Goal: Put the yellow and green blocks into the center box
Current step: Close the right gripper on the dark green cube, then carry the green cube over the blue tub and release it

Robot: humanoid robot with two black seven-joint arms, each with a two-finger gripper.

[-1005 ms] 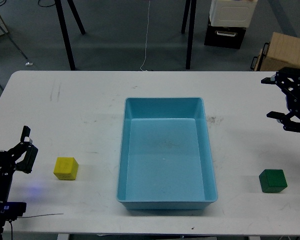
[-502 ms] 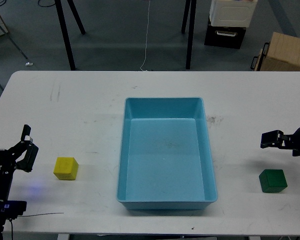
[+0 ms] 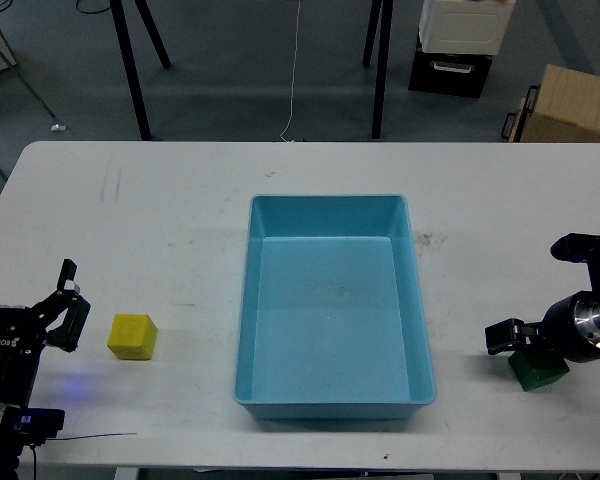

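Observation:
The yellow block (image 3: 132, 337) sits on the white table at the left, level with the front half of the blue box (image 3: 330, 201) in the centre. The box is empty. My left gripper (image 3: 28, 287) is open, just left of the yellow block and apart from it. The green block (image 3: 542, 373) sits at the front right, partly hidden by my right gripper (image 3: 538, 293). That gripper is open, with one finger (image 3: 504, 335) over the block's upper left edge and the other finger (image 3: 572, 247) hidden under the gripper's body. Whether it touches the block I cannot tell.
The white table (image 3: 180, 200) ends close in front of the box and blocks. Behind it on the floor stand black stand legs (image 3: 130, 70), a cardboard box (image 3: 570, 105) and a black-and-white case (image 3: 460, 40).
My right gripper has come down from the far right of the table to the green block. My left gripper has turned, and both its fingers now show spread apart.

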